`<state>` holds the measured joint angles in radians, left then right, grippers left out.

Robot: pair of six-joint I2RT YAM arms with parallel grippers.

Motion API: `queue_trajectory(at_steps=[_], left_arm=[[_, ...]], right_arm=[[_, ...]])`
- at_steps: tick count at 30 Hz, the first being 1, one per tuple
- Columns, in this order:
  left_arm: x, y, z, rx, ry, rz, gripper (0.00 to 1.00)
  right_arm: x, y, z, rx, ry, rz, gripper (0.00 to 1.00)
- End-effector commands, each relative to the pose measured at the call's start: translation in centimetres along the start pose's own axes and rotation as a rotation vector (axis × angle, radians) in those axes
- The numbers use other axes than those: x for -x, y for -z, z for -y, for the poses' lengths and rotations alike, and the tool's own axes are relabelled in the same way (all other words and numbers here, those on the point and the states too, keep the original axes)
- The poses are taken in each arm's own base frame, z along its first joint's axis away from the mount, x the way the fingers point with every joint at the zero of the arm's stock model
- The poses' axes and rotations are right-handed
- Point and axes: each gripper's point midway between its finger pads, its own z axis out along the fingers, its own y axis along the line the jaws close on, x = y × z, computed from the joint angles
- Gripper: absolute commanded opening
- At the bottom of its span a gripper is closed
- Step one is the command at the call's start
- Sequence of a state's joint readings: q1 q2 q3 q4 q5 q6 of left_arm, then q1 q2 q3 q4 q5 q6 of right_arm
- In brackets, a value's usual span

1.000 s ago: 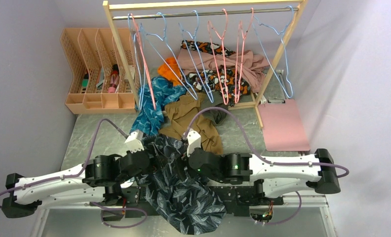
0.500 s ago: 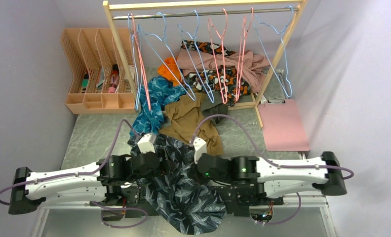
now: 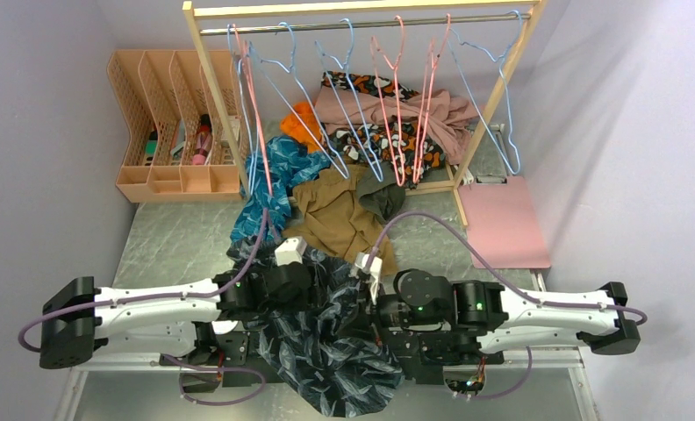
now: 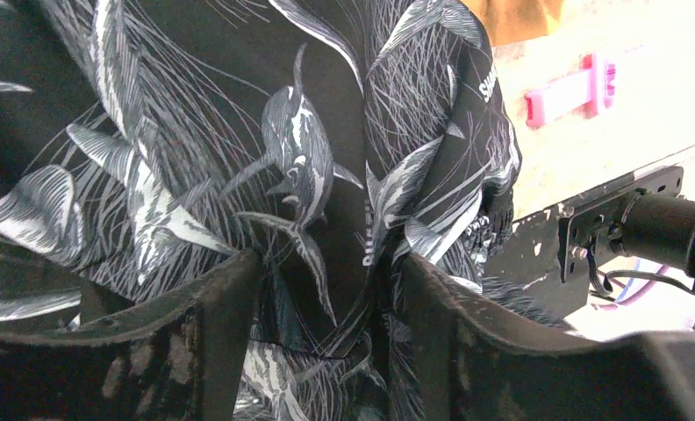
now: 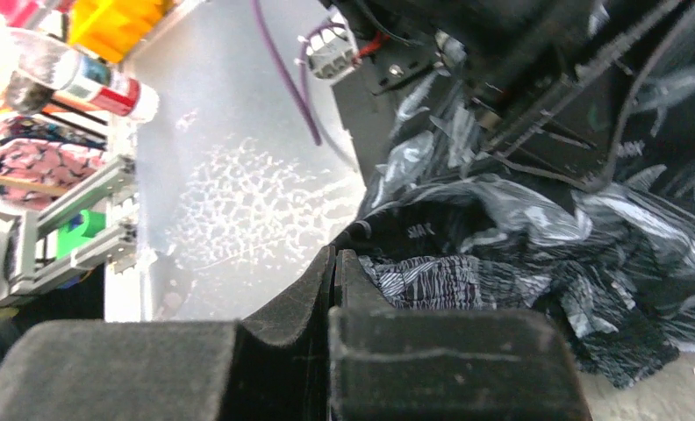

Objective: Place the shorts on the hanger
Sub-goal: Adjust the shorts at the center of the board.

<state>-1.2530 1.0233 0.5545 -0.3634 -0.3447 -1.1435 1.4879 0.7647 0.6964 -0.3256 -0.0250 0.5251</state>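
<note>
Shorts: the dark shark-print shorts lie crumpled at the near edge of the desk. They sit between my two arms, and their lower part hangs over the mounts in front.
My left gripper: the left gripper is down on the left half of the shorts with its fingers apart. A raised fold of the printed cloth stands between them and touches both inner faces.
My right gripper: the right gripper has its fingers pressed flat together, and I see no cloth between them. The bunched shorts lie just past the tips. I cannot tell whether an edge is caught.
Brown garment: a plain brown garment lies just beyond the shorts, touching their far edge.
Teal garment: a teal patterned garment lies left of the brown one, under the rack.
Pink board: a flat pink board lies on the right side of the desk.
Rack: a wooden rack stands at the back, with more clothes heaped under it.
Hanger: a light-blue wire hanger hangs on the rack's rail among others like it and pink hangers. All are bare and well apart from the shorts.
File tray: a peach file tray stands at the far left.
</note>
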Motion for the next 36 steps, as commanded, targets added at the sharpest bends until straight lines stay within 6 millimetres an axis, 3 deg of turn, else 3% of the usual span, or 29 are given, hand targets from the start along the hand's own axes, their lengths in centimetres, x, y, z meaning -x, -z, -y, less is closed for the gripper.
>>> queue_trajectory(at_steps=[1, 5, 9, 12, 14, 16, 17, 19, 21, 23, 26, 29, 30, 31, 33, 35, 36], left_arm=[[0.5, -0.6, 2.5, -0.089, -0.007, -0.013, 0.59], [0.8, -0.9, 3.2, -0.104, -0.028, -0.009, 0.1], [4.8, 2.2, 4.8, -0.134, -0.036, 0.118, 0.07], [10.2, 8.0, 8.0, -0.27, -0.067, 0.29, 0.07], [14.0, 12.9, 10.0, -0.373, -0.087, 0.426, 0.07], [17.3, 18.2, 11.7, -0.47, -0.102, 0.546, 0.07], [18.6, 20.8, 12.5, -0.52, -0.113, 0.592, 0.07], [20.2, 24.7, 13.6, -0.595, -0.141, 0.648, 0.07], [20.7, 26.3, 13.6, -0.618, -0.148, 0.666, 0.07], [20.1, 25.4, 11.8, -0.57, -0.105, 0.647, 0.07], [17.2, 20.4, 7.2, -0.425, 0.016, 0.563, 0.07], [12.9, 14.7, 1.4, -0.273, 0.199, 0.468, 0.07], [12.1, 14.0, 0.2, -0.256, 0.229, 0.454, 0.09], [10.9, 12.8, -1.0, -0.238, 0.279, 0.426, 0.17], [9.6, 12.1, -2.5, -0.232, 0.331, 0.399, 0.41], [9.1, 12.2, -3.4, -0.235, 0.367, 0.392, 0.65], [9.1, 12.5, -3.7, -0.238, 0.37, 0.395, 0.72]], right_arm=[[3.0, 2.2, -3.4, 0.15, 0.054, 0.093, 0.0], [2.8, 2.4, -2.5, 0.099, 0.05, 0.079, 0.0], [3.7, 2.5, -1.1, 0.01, 0.041, 0.117, 0.0], [6.6, 3.2, 0.0, -0.093, 0.088, 0.207, 0.0], [10.2, 4.3, 0.0, -0.158, 0.163, 0.277, 0.0], [15.2, 6.4, -2.7, -0.121, 0.238, 0.377, 0.0], [16.5, 6.9, -3.6, -0.1, 0.272, 0.4, 0.0], [18.1, 7.5, -5.0, -0.064, 0.322, 0.424, 0.0], [17.5, 6.9, -4.6, -0.073, 0.331, 0.401, 0.0], [15.2, 5.5, -3.1, -0.103, 0.291, 0.353, 0.0], [9.3, 2.9, 0.7, -0.175, 0.164, 0.259, 0.0], [4.9, 2.5, 3.7, -0.229, -0.002, 0.258, 0.0], [3.3, 2.2, 4.6, -0.239, -0.05, 0.247, 0.09], [2.4, 2.4, 5.1, -0.242, -0.098, 0.258, 0.23], [0.7, 2.7, 6.3, -0.272, -0.163, 0.246, 0.48], [-0.1, 3.0, 6.9, -0.298, -0.18, 0.231, 0.6], [-0.1, 3.2, 7.1, -0.314, -0.176, 0.226, 0.63]])
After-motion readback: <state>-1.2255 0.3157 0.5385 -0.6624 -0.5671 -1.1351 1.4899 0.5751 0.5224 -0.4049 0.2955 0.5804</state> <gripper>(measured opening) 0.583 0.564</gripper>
